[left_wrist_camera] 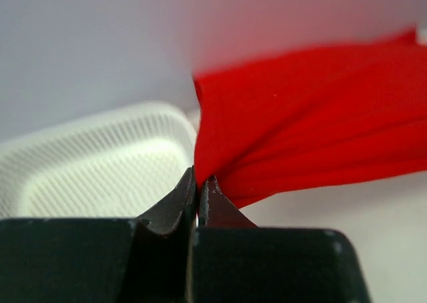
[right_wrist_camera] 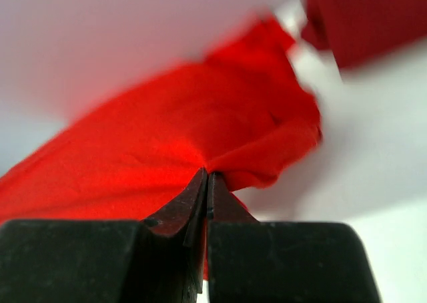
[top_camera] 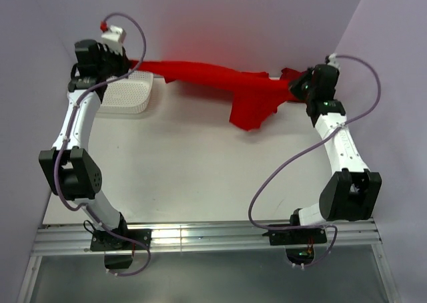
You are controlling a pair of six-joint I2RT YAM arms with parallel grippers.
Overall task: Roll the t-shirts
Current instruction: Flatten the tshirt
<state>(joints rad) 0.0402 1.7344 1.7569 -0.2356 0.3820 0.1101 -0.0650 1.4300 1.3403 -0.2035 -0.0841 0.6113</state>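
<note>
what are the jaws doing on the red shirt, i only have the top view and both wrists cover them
observer: From the left wrist view, the left gripper has its jaws shut on a bunched corner of the t-shirt.
operator: and the right one
observer: The right gripper is shut as well. The right wrist view shows it pinching a gathered fold of the cloth.
operator: is the left one snagged on anything else
observer: No. The white mesh basket lies beyond those jaws, off to the left in that view, and only red cloth sits between them.
</note>
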